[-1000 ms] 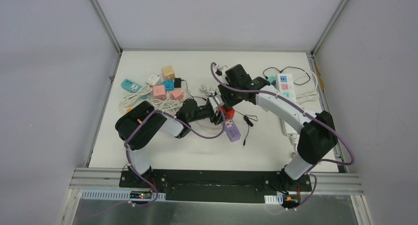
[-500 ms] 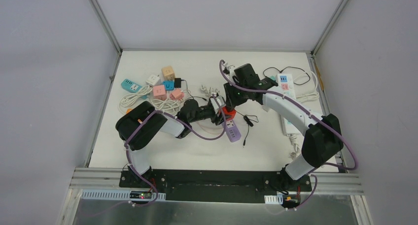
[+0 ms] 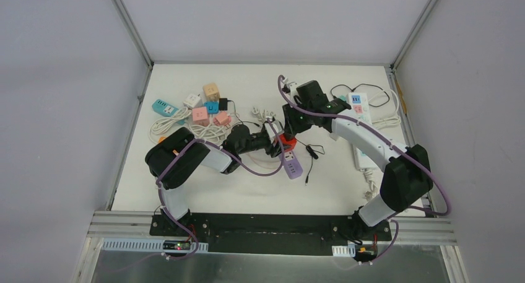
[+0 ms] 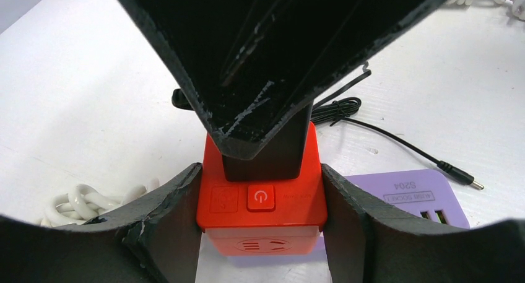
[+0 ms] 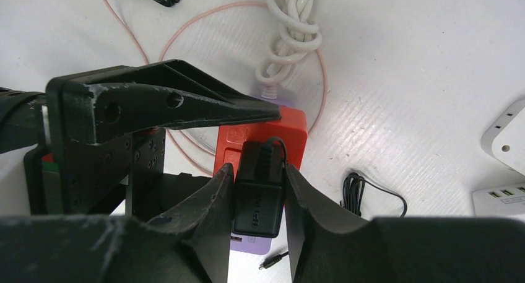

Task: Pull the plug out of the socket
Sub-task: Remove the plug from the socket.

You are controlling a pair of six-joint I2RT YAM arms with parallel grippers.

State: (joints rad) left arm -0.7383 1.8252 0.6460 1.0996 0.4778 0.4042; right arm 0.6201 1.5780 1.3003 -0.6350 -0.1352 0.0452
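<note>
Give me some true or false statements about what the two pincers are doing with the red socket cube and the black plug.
1. The left pincer clamps the red socket cube by its two sides. True.
2. The right pincer hangs open, clear of the black plug. False: it is shut on the plug.
3. The black plug is already out of the cube. False: it sits in the cube's top face.
4. A purple power strip lies close by the cube. True.
</note>
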